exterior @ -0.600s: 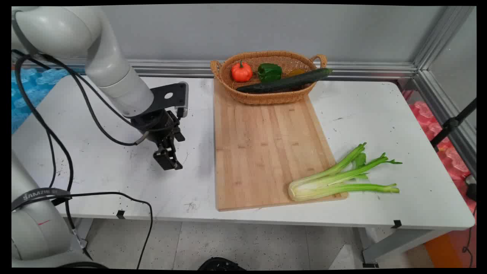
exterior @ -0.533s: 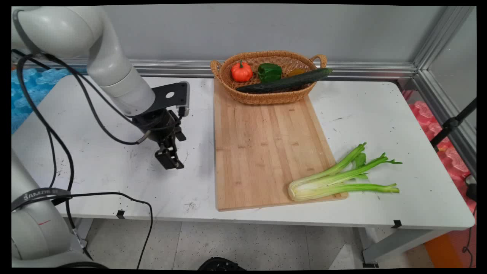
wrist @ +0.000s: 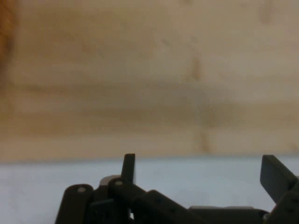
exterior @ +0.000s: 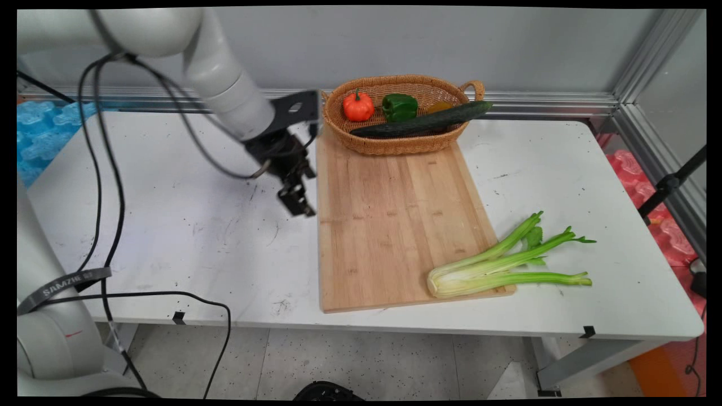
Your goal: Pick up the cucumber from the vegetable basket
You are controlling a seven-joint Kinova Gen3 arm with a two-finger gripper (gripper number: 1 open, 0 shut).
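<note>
My black gripper (exterior: 302,207) hangs over the white table (exterior: 169,225), just left of the bamboo cutting board (exterior: 389,220) and close to its left edge. In the hand view the gripper (wrist: 201,169) is open and holds nothing; its fingers (wrist: 129,164) stand wide apart above the line where table meets board (wrist: 149,84). A wicker basket (exterior: 395,144) at the board's far end holds a small orange-red pumpkin-shaped fruit (exterior: 358,107), a green pepper (exterior: 400,106) and a long dark cucumber (exterior: 423,120).
A bunch of celery (exterior: 502,264) lies across the board's near right corner and onto the table. Black cables (exterior: 107,186) hang from the arm over the table's left part. A metal frame (exterior: 637,107) borders the table's right and back.
The arm has swung right and toward the wall. The gripper went from the table's left middle to the cutting board's left edge. Nothing else moved.
</note>
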